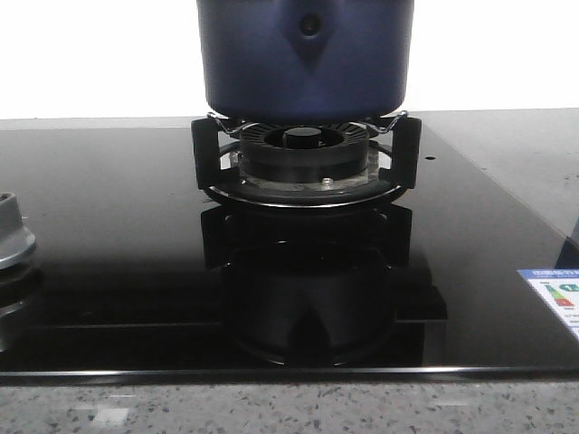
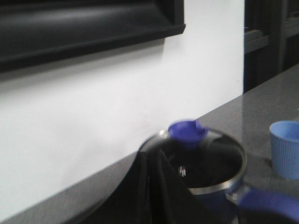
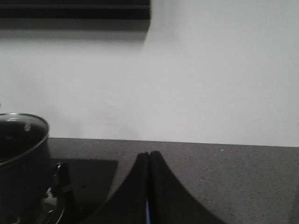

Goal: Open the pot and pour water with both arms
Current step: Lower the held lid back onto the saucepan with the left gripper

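Note:
The dark navy-blue pot (image 1: 306,59) stands on the black burner stand (image 1: 306,163) at the middle back of the glass hob; its top is cut off in the front view. In the left wrist view the pot (image 2: 219,196) wears a glass lid (image 2: 210,161) with a blue knob (image 2: 188,131) and a blue side handle (image 2: 271,205). My left gripper (image 2: 153,156) is shut and empty, its tips beside the lid's rim. My right gripper (image 3: 148,155) is shut and empty above the grey counter, to the right of the pot (image 3: 21,163). Neither gripper shows in the front view.
A light blue ribbed cup (image 2: 285,149) stands on the counter beyond the pot. A silver control knob sits at the hob's left edge. A sticker (image 1: 554,294) lies at the hob's right. A white wall is behind.

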